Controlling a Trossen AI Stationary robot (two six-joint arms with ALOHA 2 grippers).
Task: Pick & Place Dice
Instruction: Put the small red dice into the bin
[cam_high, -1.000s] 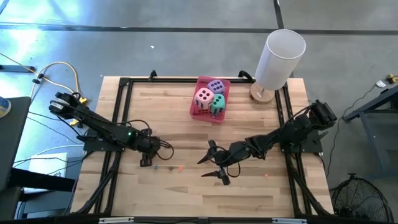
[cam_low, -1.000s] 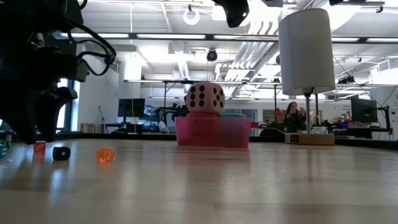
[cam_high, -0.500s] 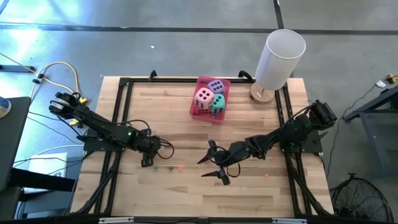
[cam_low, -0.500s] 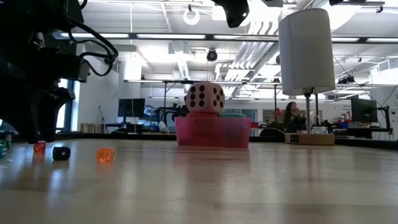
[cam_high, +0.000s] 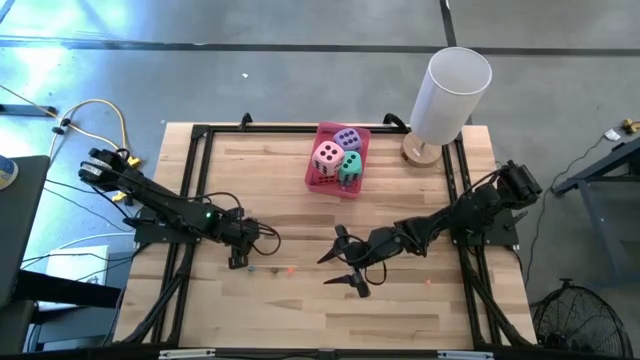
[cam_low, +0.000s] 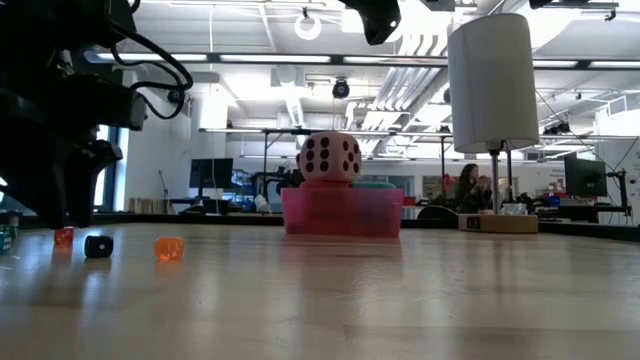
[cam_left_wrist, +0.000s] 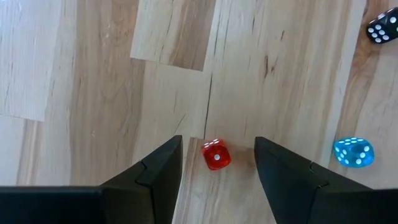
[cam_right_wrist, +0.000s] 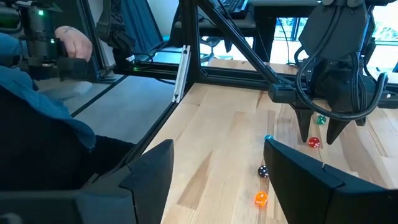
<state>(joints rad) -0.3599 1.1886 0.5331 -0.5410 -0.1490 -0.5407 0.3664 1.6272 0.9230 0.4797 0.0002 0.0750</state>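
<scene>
Dice sit together in the pink tray at the far middle of the table: the pink die on top nearest the left, the purple die behind it, the teal die beside it on the right. In the low view only the pink die's dark-pipped face rises clearly above the tray wall (a red one can be made out on the table at the far left).

Just right of the tray stands a white cylinder lamp on a round wooden base, close by the table's far right corner.

The left gripper hangs low over the near-left part of the table, fingers spread, with a tiny red bead die on the wood between the fingertips, not touching either. A tiny blue one lies just beside it, a black one farther off, and an orange one lies apart in the same row.

The right gripper waits near the table's middle, fingers wide open and holding nothing, well clear of the tray.

A person's blue sleeve shows beyond the table edge in the right wrist view.
</scene>
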